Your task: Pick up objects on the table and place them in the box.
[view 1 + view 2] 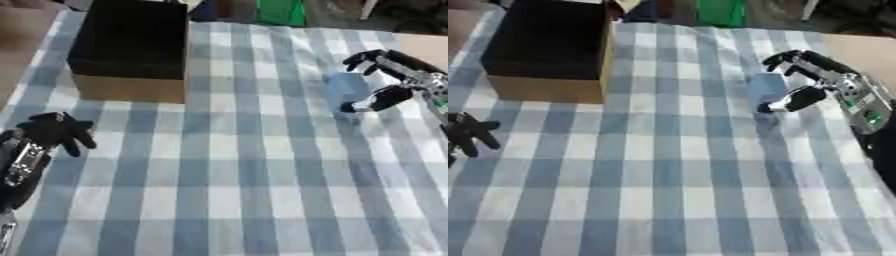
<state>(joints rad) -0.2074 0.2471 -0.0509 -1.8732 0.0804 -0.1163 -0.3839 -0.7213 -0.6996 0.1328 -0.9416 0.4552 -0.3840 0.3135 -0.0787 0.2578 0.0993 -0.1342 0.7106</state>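
Black fingers (776,59) and thumb of the right hand (814,75) bracket a small pale-blue, roughly boxy object (765,86) on the right side of the blue-and-white checked tablecloth (667,165): the fingers arch over its far edge and the thumb comes in at its near right side, spread wide and apparently at the object's edges, though whether they actually touch it cannot be made out. The object seems to rest on the cloth, not lifted. From the fingers the hand runs back to a silver wrist and forearm leaving toward the right edge, angled down across the table's right side. The open cardboard box with a dark interior (131,50) stands at the far left, well apart from the object; its inside is too dark to tell whether anything lies there. By these views the grasp is only beginning, with lifting, carrying across and release left to do. The left hand (54,131) hovers near the left edge, fingers loosely spread, holding nothing.
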